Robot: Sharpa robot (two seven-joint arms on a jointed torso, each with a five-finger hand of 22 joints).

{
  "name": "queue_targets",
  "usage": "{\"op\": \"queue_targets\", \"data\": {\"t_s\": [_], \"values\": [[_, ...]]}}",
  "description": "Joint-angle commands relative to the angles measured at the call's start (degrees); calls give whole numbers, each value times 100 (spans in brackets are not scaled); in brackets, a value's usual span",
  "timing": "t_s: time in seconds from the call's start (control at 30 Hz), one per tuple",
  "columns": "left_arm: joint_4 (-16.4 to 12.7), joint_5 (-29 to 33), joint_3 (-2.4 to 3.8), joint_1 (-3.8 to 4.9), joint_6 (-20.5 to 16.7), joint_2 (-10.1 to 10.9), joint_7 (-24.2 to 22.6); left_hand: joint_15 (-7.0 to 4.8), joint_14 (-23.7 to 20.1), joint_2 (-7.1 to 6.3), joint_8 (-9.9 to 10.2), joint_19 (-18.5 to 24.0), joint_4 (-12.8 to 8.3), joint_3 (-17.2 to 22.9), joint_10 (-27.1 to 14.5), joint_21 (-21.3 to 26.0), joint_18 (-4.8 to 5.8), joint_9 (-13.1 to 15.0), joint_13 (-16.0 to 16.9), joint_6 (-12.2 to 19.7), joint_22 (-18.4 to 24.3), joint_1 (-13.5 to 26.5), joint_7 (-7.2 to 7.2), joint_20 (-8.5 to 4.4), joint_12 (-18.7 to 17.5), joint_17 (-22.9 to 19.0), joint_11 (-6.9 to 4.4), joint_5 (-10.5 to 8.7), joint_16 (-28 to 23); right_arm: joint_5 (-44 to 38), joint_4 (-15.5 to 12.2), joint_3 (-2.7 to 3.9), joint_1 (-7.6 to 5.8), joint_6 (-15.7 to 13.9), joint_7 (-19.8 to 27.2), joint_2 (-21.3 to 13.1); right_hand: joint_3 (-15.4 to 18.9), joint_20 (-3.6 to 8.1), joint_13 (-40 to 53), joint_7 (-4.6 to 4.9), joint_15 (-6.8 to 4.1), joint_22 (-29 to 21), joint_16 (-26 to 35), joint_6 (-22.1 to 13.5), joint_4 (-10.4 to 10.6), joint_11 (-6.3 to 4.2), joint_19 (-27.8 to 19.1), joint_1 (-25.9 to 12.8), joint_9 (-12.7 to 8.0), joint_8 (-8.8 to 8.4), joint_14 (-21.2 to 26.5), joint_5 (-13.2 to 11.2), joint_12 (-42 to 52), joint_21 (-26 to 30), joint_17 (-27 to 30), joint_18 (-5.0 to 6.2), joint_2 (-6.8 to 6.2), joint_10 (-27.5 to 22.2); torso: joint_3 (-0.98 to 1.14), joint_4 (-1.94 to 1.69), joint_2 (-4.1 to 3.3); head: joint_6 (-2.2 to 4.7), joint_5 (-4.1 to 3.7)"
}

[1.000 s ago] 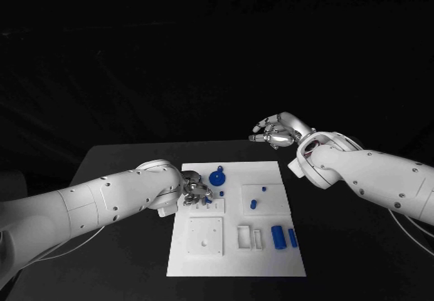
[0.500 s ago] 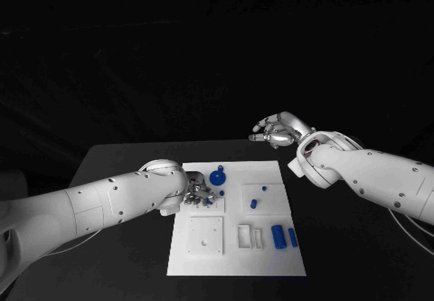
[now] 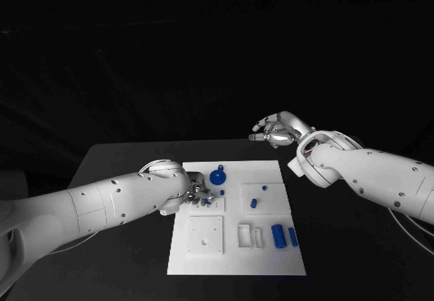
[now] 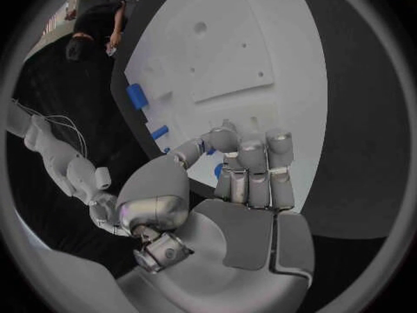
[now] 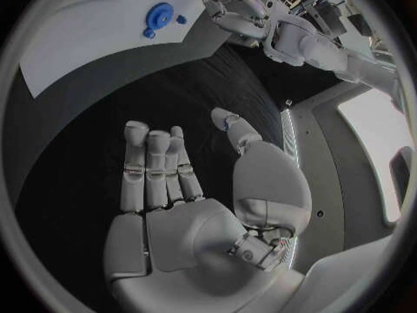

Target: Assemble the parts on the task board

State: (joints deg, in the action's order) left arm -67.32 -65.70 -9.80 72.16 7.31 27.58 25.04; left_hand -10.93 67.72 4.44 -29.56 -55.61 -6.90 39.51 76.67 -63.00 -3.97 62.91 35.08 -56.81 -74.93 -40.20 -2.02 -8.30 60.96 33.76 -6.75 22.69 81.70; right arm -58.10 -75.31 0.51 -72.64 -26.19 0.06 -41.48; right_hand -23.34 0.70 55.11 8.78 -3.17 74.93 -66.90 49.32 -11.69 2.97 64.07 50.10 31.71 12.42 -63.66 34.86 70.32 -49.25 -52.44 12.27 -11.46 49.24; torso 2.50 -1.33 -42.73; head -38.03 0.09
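Task board [image 3: 237,251]: white plate lying flat at the centre of the black counter [image 3: 118,169].
Parts: a round blue part [image 3: 218,177] near the board's 12 o'clock edge; two blue cylinders [image 3: 284,237] toward 4 o'clock; a small blue piece [image 3: 254,203] near the middle.
Left hand [image 3: 197,193]: low over the board's 10 o'clock area, fingers [image 4: 252,163] curled in around a small blue part [image 4: 218,169].
Right hand [image 3: 278,132]: raised beyond the board at 1 o'clock, fingers [image 5: 156,167] half curled, holding nothing.
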Motion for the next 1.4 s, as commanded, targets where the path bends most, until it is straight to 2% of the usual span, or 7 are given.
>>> {"op": "queue_targets", "data": {"t_s": [0.03,0.47,1.4], "values": [[6,-80,-7,-27,87,-24,5,-152,109,27,34,-40,-831,993,39,-27,32,9,-7,-297,-62,-65,242,-740,-17,-6,-1,20,27,-15,-3,2,3,75,25,5,0,11,-6,62,3,66,-39,-32,49,8,19,-15,-9,6,36,25,35,40,8,273,3,-38,1,1,-1,-8,-1],[28,-68,-40,-70,125,-20,-3,-153,116,28,60,-47,-830,989,46,-27,31,24,-9,-312,-60,-67,243,-740,-20,-9,-2,17,26,-15,-3,2,4,74,27,1,2,11,-10,63,3,69,-41,-33,50,9,20,-12,-10,7,36,27,39,41,10,273,3,-40,5,2,1,-19,-5],[88,-58,-46,-87,188,-34,-9,-155,125,12,125,-57,-830,986,54,-23,27,65,-14,-341,-54,-84,244,-739,-33,-17,-3,-7,19,-15,0,2,5,75,27,3,8,11,-19,63,3,74,-44,-35,55,9,20,-10,-11,9,39,33,47,44,14,273,3,-44,0,3,0,-19,2]]}}
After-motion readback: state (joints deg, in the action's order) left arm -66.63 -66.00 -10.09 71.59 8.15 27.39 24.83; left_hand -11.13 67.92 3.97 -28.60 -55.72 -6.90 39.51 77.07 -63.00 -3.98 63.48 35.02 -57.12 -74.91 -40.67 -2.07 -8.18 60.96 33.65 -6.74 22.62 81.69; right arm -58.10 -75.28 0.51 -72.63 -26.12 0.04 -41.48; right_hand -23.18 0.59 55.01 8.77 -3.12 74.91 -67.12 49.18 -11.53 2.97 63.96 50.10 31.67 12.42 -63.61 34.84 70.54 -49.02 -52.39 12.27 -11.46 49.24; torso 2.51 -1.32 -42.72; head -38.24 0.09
